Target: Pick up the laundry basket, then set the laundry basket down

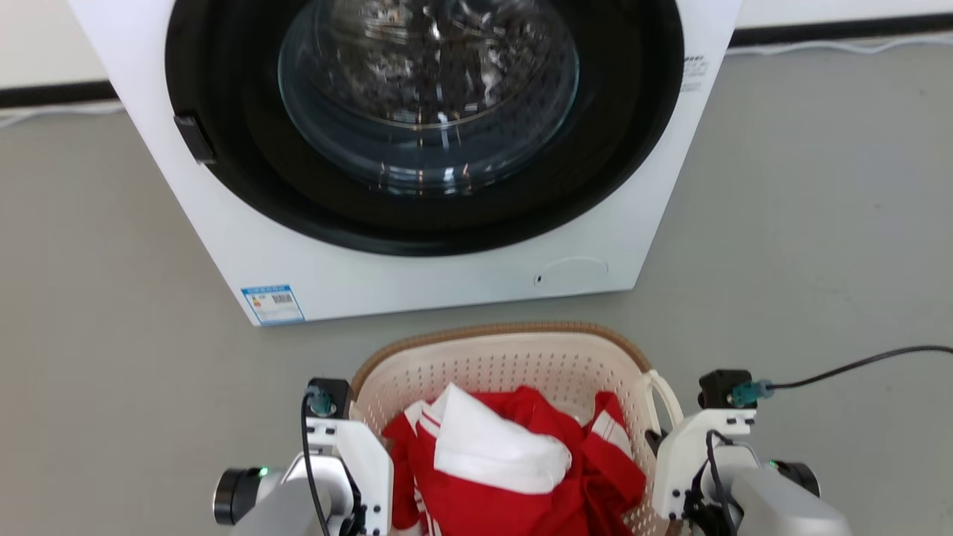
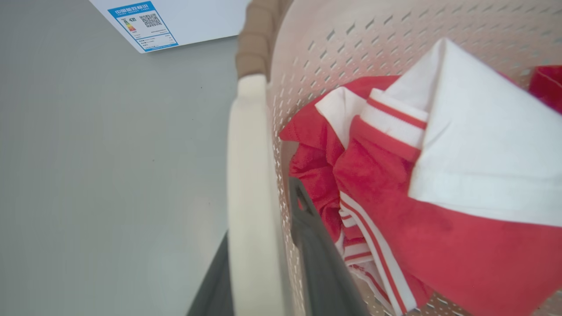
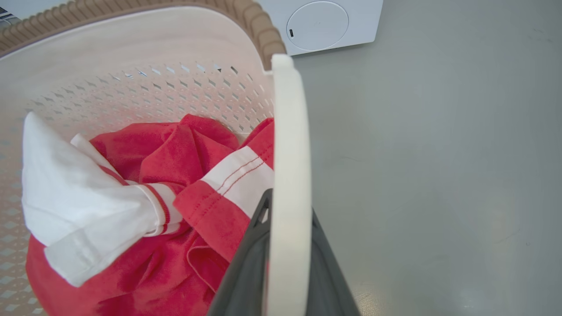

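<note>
Laundry basket [image 1: 514,357]: on the grey floor [image 1: 819,223] side just in front of the washing machine [image 1: 417,275], between the two arms; its near end is cut off by the bottom edge of the head view, and its base is hidden, so I cannot tell whether it rests on the floor or hangs clear of it
Brown rim [image 1: 491,329]: shows along the far end; its sides are covered by the wrists
Left gripper [image 2: 263,245]: closed on the left loop handle [image 2: 250,175], one dark finger inside the basket wall and one outside; the outer fingertip is hidden behind the handle
Right gripper [image 3: 290,228]: clamped on the right loop handle [image 3: 287,153], which runs up between its two fingers; the outer fingertip is hidden behind the handle
Contents: a crumpled red garment [image 1: 521,491] with white stripes and a white cloth [image 1: 491,447] lying on top of it; whether these are one piece or two is hard to make out
Washing machine door [image 1: 428,89]: closed; its top is cut off, and the drum behind the glass is partly hidden by glare
Sticker [image 1: 272,304]: blue-edged, at the machine's lower corner; print too small to read
Cable [image 1: 856,365]: runs off the right edge from the right wrist
</note>
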You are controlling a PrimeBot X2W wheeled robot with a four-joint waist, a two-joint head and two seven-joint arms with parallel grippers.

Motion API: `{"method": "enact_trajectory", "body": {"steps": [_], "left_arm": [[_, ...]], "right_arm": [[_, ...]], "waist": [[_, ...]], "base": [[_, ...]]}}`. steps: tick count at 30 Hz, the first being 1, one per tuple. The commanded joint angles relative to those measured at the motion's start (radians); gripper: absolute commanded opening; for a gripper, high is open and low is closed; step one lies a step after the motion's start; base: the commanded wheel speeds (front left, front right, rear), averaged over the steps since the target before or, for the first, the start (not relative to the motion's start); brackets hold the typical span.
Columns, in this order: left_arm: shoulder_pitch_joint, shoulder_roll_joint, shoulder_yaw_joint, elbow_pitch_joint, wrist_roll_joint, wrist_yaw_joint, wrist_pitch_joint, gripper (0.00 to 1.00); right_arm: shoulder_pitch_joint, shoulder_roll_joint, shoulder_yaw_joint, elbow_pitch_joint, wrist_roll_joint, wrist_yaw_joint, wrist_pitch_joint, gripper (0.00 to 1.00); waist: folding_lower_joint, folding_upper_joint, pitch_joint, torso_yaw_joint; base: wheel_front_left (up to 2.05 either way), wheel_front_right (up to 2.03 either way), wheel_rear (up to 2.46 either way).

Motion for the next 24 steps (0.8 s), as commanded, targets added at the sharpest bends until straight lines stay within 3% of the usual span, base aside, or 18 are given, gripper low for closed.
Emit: {"method": "enact_trajectory", "body": {"steps": [1, 24], "left_arm": [[0.007, 0.012, 0.000, -0.020, -0.004, -0.019, 0.001, 0.00], [0.046, 0.012, -0.094, -0.022, -0.089, -0.030, 0.055, 0.00]], "right_arm": [[0.003, 0.008, 0.009, -0.013, 0.006, 0.006, -0.004, 0.00], [0.062, 0.012, -0.004, -0.017, 0.000, 0.006, 0.069, 0.00]], "waist": [[0.0000, 0.0000, -0.031, -0.004], [0.0000, 0.0000, -0.120, 0.004]], "base": [[0.00, 0.00, 0.00], [0.00, 0.00, 0.00]]}}
